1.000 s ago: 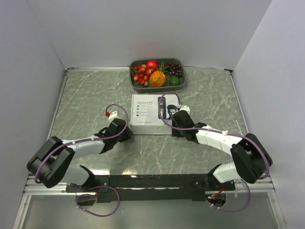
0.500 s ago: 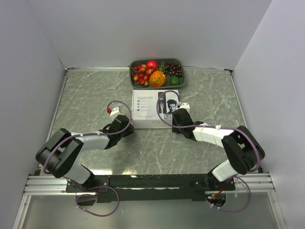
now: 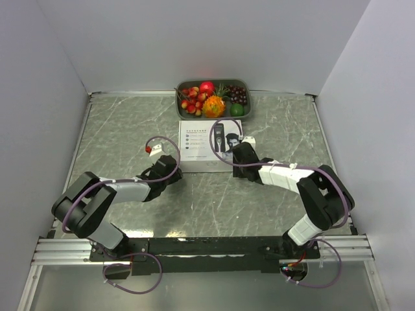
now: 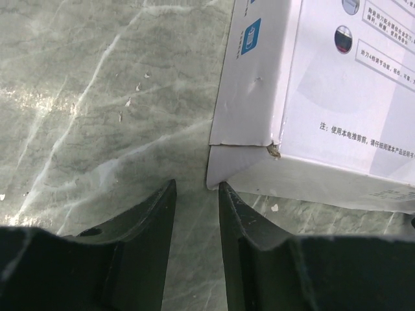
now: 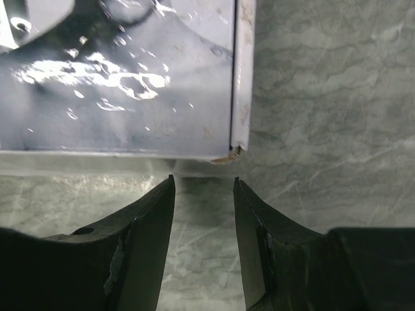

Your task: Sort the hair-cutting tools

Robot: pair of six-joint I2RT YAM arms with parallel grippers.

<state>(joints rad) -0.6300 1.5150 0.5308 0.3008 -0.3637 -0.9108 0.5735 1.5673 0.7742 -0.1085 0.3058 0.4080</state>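
No hair-cutting tools show in any view, except a clipper pictured on the box. A white printed cardboard box lies flat in the middle of the table. My left gripper sits low at the box's near left corner. It is open, only table shows between its fingers, and its right fingertip is right at that corner. My right gripper is at the box's near right corner. It stands open with bare table in the gap, just short of the box's near edge.
A grey tray of colourful fruit stands just beyond the box, against the back wall. Grey side walls close the table in on the left and right. Marbled table surface lies on both sides of the box.
The box has slid away from the arms toward the fruit tray. Both grippers moved forward with it, staying at its near corners. The jaws kept about the same width.
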